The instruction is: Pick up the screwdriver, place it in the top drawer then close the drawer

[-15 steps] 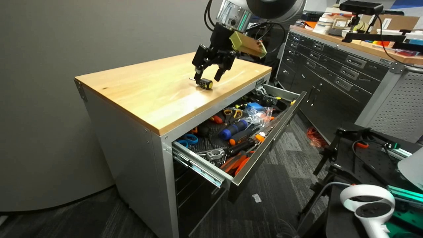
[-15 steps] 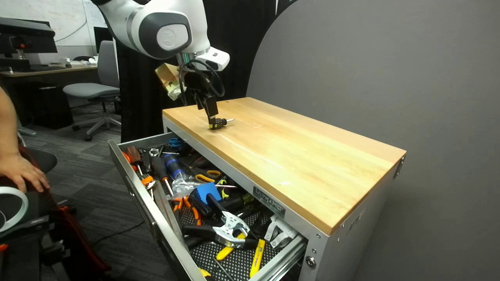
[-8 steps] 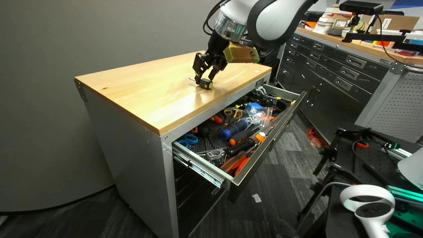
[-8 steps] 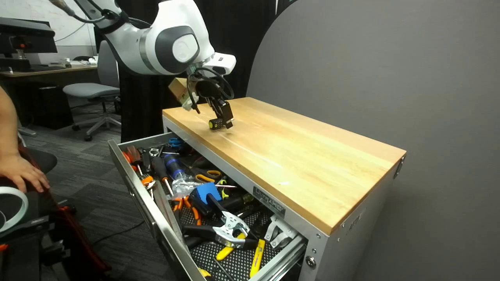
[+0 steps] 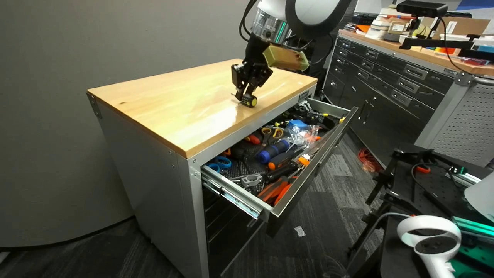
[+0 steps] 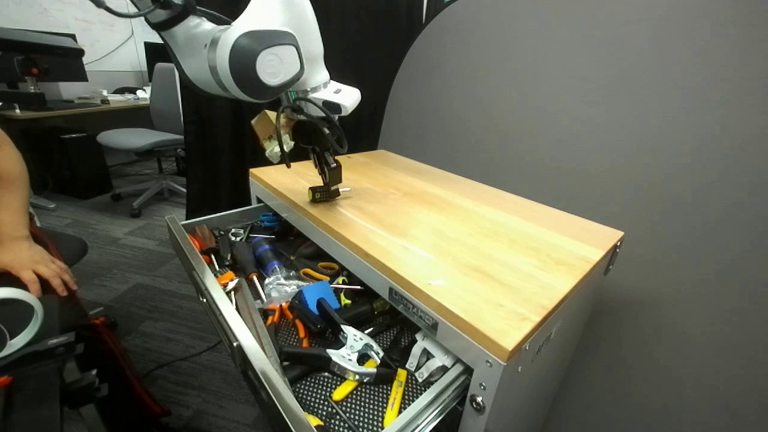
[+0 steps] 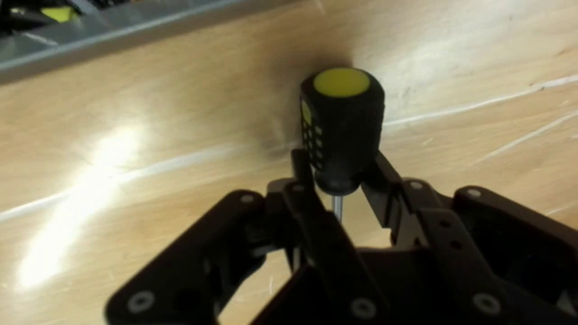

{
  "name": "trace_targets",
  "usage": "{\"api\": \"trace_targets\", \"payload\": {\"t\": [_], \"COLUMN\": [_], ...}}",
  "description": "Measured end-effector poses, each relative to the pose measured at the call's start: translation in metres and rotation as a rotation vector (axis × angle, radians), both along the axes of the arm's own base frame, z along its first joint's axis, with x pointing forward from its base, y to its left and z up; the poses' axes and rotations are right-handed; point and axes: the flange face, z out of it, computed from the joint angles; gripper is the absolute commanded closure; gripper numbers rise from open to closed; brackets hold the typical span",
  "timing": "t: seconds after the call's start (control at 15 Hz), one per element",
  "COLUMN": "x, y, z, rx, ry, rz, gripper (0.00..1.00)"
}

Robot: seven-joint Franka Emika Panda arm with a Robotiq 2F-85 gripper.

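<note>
Black gripper (image 7: 338, 169) holds the partly hidden screwdriver (image 7: 345, 128).

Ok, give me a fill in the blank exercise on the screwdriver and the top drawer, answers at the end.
The pincer grips the screwdriver not by its shaft but by its ____.
The screwdriver's round end cap is ____.
The shaft points ____ from the top drawer.
The top drawer is not shut but ____.
Missing words: handle; yellow; away; open.
</note>
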Motion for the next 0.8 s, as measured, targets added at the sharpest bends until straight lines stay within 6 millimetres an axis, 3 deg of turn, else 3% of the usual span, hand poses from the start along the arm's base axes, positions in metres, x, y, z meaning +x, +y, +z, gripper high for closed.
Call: {"api": "trace_targets", "payload": {"t": [0.2, 0.4, 0.47, 0.6, 0.8], "x": [-0.016, -0.044, -0.054, -0.071, -0.089], "y": [-0.025, -0.068, -0.081, -0.101, -0.110], "z": [0.004, 0.006, 0.006, 0.002, -0.005], "rx": [-0.012, -0.037, -0.039, -0.034, -0.009], "ry": [0.173, 0.334, 0.368, 0.403, 0.434], "rz": [-0.025, -0.088, -0.106, -0.136, -0.168], "gripper": [0.78, 0.79, 0.43, 0.37, 0.12]}}
